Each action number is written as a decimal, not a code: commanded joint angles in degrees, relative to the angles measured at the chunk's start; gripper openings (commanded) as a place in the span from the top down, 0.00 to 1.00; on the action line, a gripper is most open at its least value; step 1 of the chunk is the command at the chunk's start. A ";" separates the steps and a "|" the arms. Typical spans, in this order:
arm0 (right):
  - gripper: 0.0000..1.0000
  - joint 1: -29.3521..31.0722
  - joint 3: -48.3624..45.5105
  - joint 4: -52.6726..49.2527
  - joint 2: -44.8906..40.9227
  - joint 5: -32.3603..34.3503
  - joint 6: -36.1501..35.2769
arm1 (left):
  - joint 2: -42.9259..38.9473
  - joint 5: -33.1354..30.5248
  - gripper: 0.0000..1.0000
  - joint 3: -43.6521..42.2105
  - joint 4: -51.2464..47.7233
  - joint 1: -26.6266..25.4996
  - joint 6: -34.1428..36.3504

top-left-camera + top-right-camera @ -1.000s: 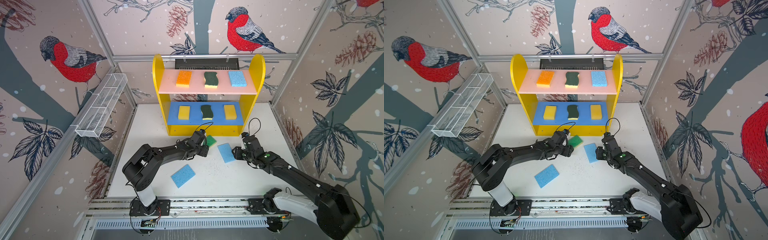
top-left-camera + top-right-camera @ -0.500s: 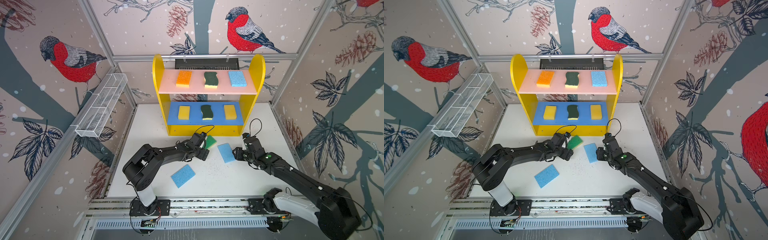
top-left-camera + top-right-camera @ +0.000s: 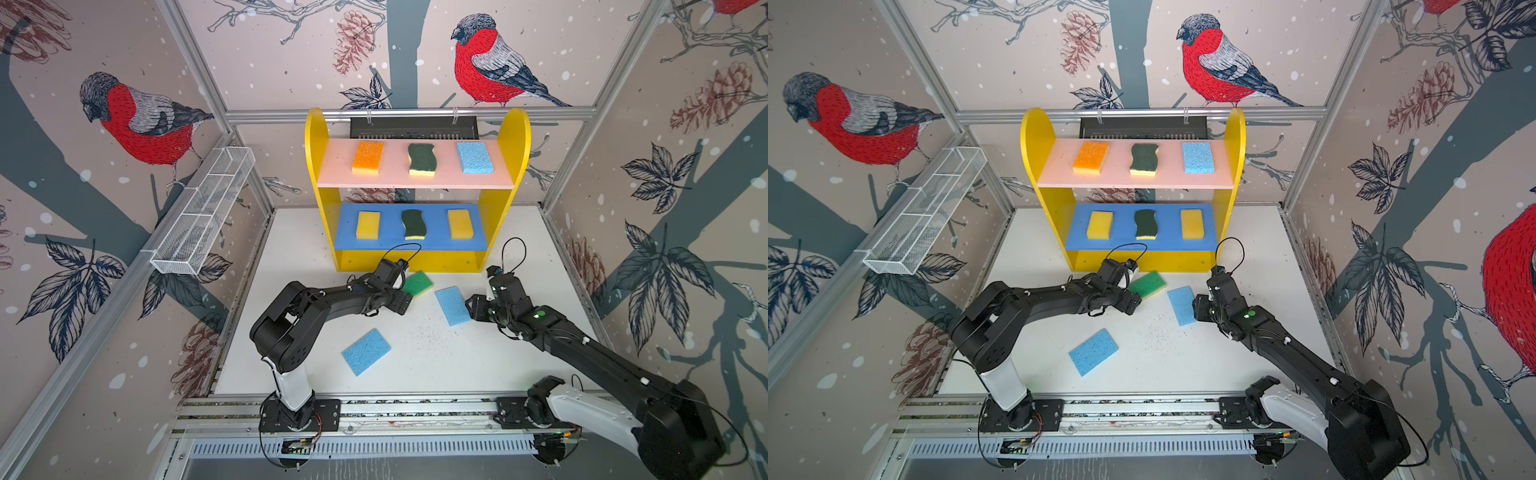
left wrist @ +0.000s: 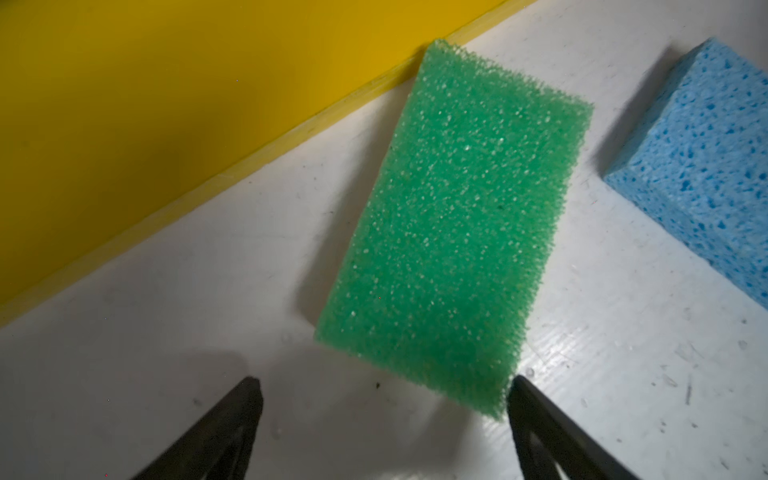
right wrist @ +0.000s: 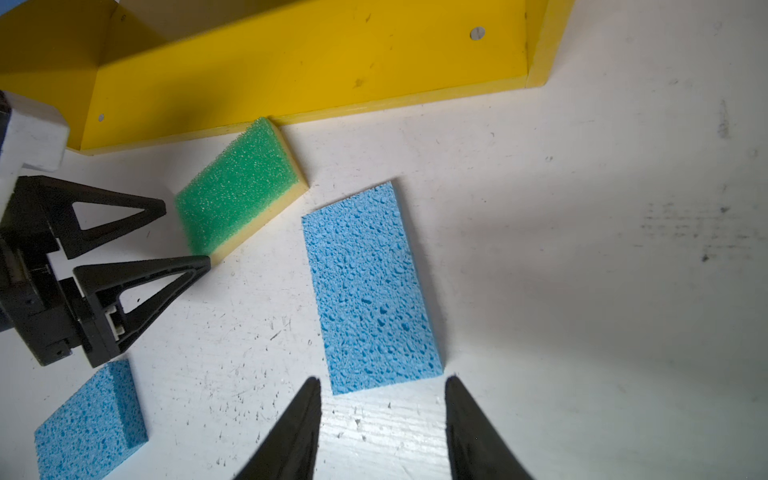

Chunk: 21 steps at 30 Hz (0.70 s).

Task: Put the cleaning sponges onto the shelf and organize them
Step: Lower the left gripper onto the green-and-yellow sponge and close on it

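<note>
We list: green sponge (image 3: 417,283), mid-frame on the desk (image 3: 519,353), one corner against the shelf (image 3: 415,262) base. We judge it light, soft and springy, best pinched across its long sides. Left jaws wide open, empty; right jaws part-open, empty, beside a blue sponge (image 3: 453,305).

The green sponge (image 4: 449,224) lies with one corner at the front lip of the shelf (image 3: 449,262), barring part of the way into its yellow base; the rest of that lip is open. A blue sponge (image 5: 365,286) lies just beside it, with a narrow strip of bare table (image 5: 540,249) between. Both back corners of the table beside the shelf are bare; another blue sponge (image 3: 366,351) lies nearer the front edge.
</note>
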 commanded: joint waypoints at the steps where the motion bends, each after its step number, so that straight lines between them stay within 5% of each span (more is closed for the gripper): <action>1: 0.50 -0.10 -0.10 0.09 -0.01 0.52 0.55 | 0.72 2.16 0.07 1.38 -0.91 0.05 3.10; 21: 0.48 -0.43 0.11 0.00 0.42 0.05 0.18 | 5.71 4.84 0.03 6.73 -2.74 1.09 10.55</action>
